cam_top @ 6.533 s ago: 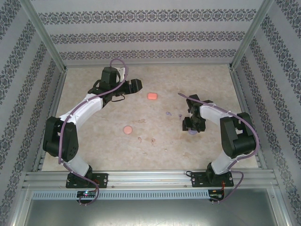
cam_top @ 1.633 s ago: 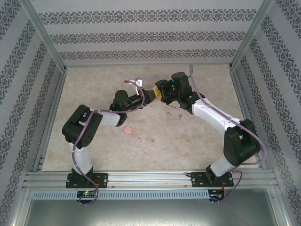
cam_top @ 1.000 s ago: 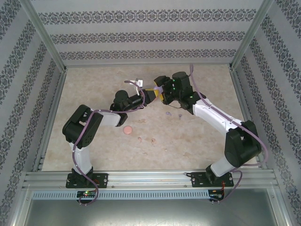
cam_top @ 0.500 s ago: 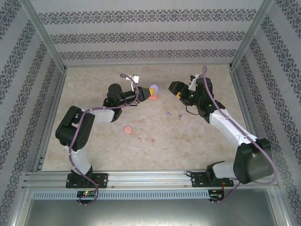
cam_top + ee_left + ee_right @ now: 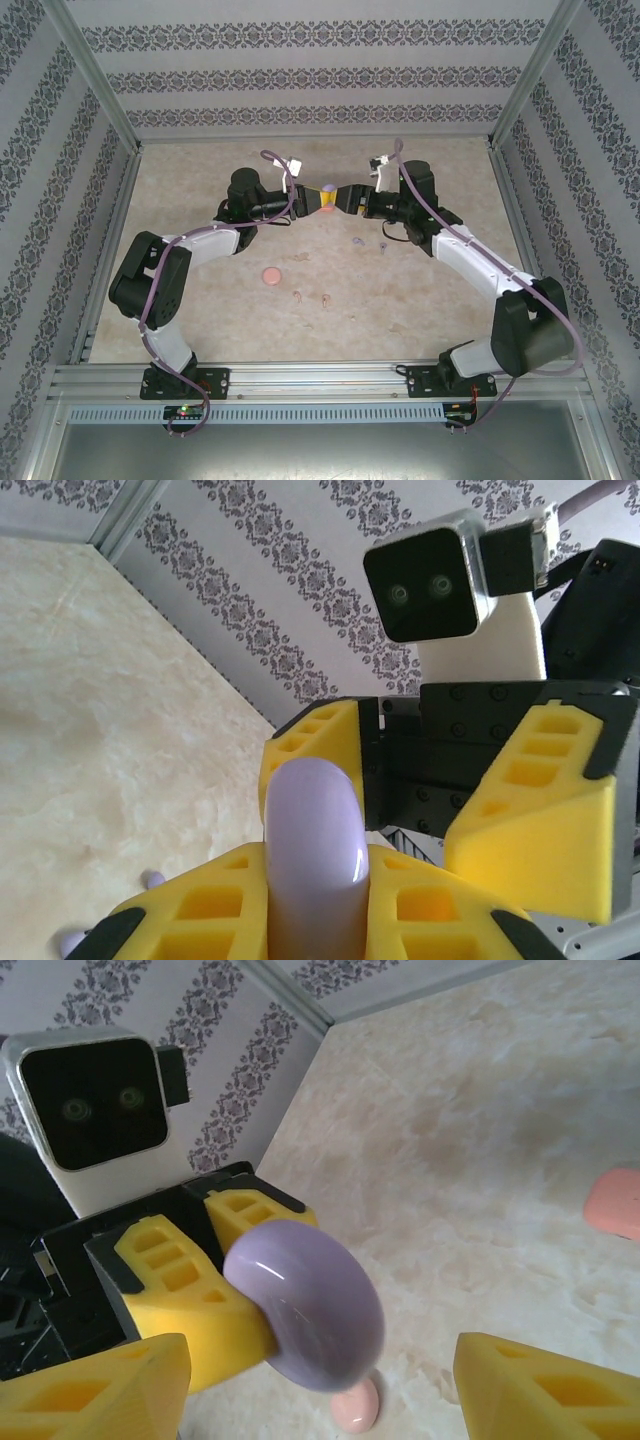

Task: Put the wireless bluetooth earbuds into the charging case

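Currently over counter [image 5: 440, 300], L end effector [image 5: 318, 199] is clamped tight on purple charging case [image 5: 305, 1305], held in air; R end effector [image 5: 344, 198] wide open, jaws flanking same case, nothing gripped. Judgement: close R squarely on lid half, keep L firm; glossy shell may slip. Purple case shut, contents unseen; pink case [image 5: 270, 274] shut on counter; purple earbuds [image 5: 357, 241] loose nearby, uncased.

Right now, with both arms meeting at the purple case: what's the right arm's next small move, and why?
Probably close the right end effector on the case. The left end effector pinches one end, holding it above the table, and the right's open fingers seem to flank the free end without touching.
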`<state>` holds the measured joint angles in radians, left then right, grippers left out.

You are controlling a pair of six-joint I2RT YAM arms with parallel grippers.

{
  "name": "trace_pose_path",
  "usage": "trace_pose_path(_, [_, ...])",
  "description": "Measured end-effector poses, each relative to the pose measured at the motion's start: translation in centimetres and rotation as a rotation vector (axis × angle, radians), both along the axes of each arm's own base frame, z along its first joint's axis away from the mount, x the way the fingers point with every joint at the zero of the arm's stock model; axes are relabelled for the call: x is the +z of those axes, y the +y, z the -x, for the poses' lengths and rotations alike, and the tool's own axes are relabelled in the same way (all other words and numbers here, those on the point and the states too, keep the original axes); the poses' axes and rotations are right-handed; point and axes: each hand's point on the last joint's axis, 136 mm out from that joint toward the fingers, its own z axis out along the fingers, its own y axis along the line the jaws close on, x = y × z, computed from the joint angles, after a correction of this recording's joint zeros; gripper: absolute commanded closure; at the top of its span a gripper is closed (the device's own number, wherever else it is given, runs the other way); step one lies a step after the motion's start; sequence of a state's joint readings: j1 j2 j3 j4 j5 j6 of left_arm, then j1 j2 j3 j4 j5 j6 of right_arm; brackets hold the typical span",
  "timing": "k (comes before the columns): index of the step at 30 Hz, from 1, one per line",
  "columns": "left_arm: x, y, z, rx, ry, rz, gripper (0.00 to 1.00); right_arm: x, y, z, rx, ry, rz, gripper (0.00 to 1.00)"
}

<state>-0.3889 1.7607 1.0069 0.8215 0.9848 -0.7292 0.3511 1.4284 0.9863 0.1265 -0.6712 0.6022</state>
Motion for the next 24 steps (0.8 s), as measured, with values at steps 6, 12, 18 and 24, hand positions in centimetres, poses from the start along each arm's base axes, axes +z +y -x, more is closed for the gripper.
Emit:
trace_pose_path(6, [-0.3,0.0,0.1,-0.003,0.009,-0.011,1.00,-1.3,-0.4,-1.1,-0.016,0.017,0.008,0.40])
trace_pose_path(12, [0.4,0.2,0.5,-0.008,0.000,-0.011,1.00,-3.2,-3.0,-2.5,-0.091,0.054,0.002,0.41])
trace_pose_path(18, [1.7,0.3,0.9,-0.009,-0.034,-0.002,1.00,-4.5,-4.0,-1.8,-0.113,0.094,-0.001,0.42])
trace_pose_path(24, [1.7,0.3,0.9,-0.009,-0.033,-0.001,1.00,-0.9,-3.1,-0.1,-0.050,0.010,-0.056,0.43])
